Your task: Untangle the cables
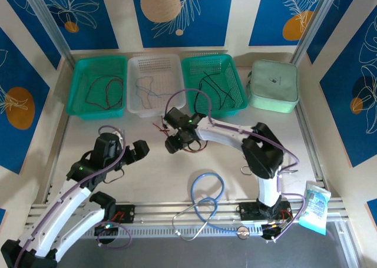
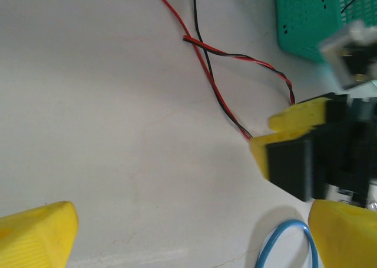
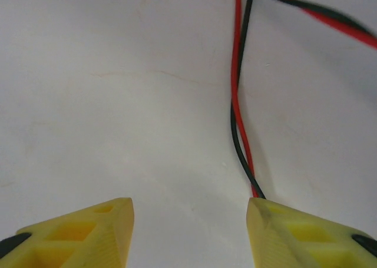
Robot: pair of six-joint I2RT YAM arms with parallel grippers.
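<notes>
— Right wrist view: where are the cables?
— Red and black, twisted together on the tabletop, reaching one fingertip of the right jaws, which stand half parted, clamping nothing
— Left jaws?
— Wide open, empty. Top view adds more cables lying in three baskets, and a packet, its print too small to read

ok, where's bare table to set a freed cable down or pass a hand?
Free: the strip between the left green basket and the left arm; the patch right of the right arm, in front of the mint pouch. Crowded: mid-table, where the cables lie by the right fingers, and around the blue tube loop.
</notes>
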